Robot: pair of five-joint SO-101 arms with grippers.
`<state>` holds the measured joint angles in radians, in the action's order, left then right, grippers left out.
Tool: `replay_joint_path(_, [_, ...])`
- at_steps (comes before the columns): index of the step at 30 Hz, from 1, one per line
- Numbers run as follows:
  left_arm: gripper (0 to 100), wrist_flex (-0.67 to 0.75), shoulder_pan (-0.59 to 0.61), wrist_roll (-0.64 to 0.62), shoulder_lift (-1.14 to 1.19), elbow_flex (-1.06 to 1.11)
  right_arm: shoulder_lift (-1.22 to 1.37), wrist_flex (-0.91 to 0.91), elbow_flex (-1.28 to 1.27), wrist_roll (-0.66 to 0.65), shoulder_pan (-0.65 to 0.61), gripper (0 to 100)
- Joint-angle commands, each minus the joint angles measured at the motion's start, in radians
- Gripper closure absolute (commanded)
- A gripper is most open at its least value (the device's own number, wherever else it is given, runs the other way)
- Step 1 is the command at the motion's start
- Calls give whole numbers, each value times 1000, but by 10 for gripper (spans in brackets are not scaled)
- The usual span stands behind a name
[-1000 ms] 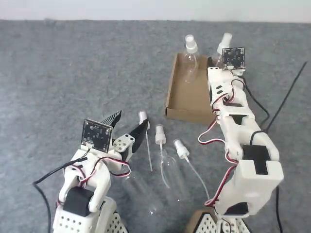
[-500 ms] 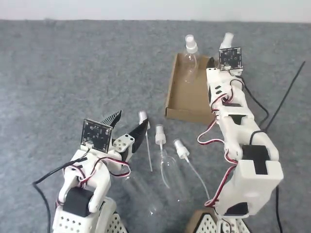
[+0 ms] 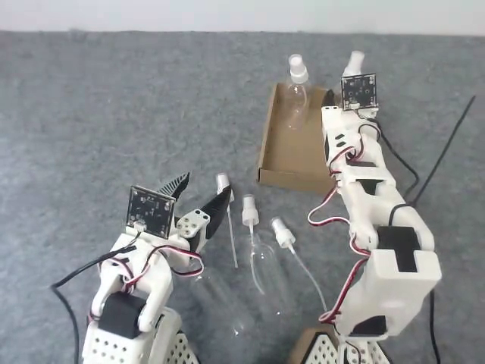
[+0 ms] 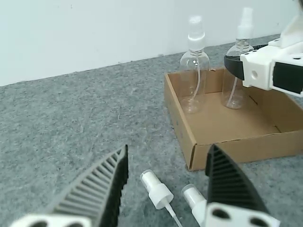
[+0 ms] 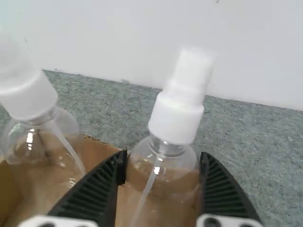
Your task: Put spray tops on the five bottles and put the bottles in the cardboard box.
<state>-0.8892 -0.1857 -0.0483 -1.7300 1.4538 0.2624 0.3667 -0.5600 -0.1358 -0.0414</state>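
Note:
My right gripper (image 5: pixel 162 161) is partly open around a clear bottle (image 5: pixel 163 170) that carries a white spray top and stands upright at the far right corner of the cardboard box (image 3: pixel 292 163). A second topped bottle (image 3: pixel 297 89) stands in the box's far left corner. My left gripper (image 3: pixel 203 186) is open above the carpet, near the box's front. Three loose spray tops (image 3: pixel 223 182) (image 3: pixel 250 208) (image 3: pixel 282 231) with long tubes lie beside it. Two uncapped clear bottles (image 3: pixel 265 265) (image 3: pixel 223 299) lie on their sides near the arms' bases.
Grey carpet (image 3: pixel 106 114) covers the table, with a white wall at the back. The box is shallow and open-topped, its near wall (image 4: pixel 236 146) facing my left gripper. Black cables (image 3: pixel 443 152) run along the right arm.
The right arm has shifted slightly to the left and its gripper has partly opened around the bottle. The left arm has not moved.

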Motion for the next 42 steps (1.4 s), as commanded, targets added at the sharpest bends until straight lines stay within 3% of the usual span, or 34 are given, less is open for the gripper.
replay_joint_path(1, [754, 25, 0, 2, -9, -5, -21, 21, 48, -20, -13, 769])
replay_joint_path(15, [754, 31, 0, 2, -9, 4, -38, 8, 106, -21, -13, 743])
replay_joint_path(24, [754, 31, 0, 2, -9, 4, -191, -105, 121, -21, -12, 744])
replay_joint_path(30, [754, 31, 0, 2, -9, 4, -340, -317, 221, -21, -12, 744])
replay_joint_path(42, [754, 31, 2, 3, -11, 4, -722, -934, 279, -28, -12, 745])
